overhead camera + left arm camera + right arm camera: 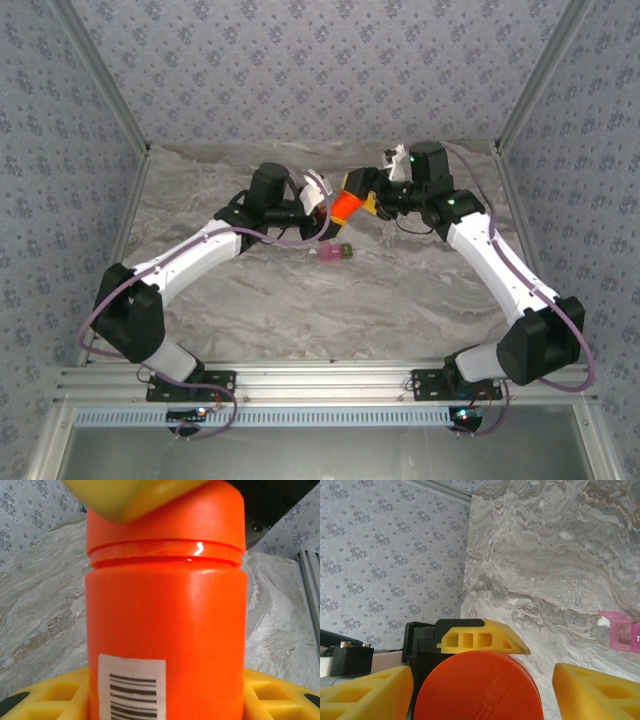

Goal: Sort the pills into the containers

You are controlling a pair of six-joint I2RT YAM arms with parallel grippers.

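Over table (300, 300), left fingers (50, 697) clamp orange bottle (345, 207); right fingers (590, 690) spread astride cap (480, 690) (containers (335, 253) on table nearby).

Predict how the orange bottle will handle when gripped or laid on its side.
The orange bottle looks like rigid plastic, so it likely won't squash. Its glossy wall may slip in a grip. Being cylindrical, it would probably roll if laid sideways.

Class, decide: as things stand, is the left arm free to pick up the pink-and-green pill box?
Probably not yet: the left gripper is shut on the orange bottle, though the pill box lies uncovered nearby.
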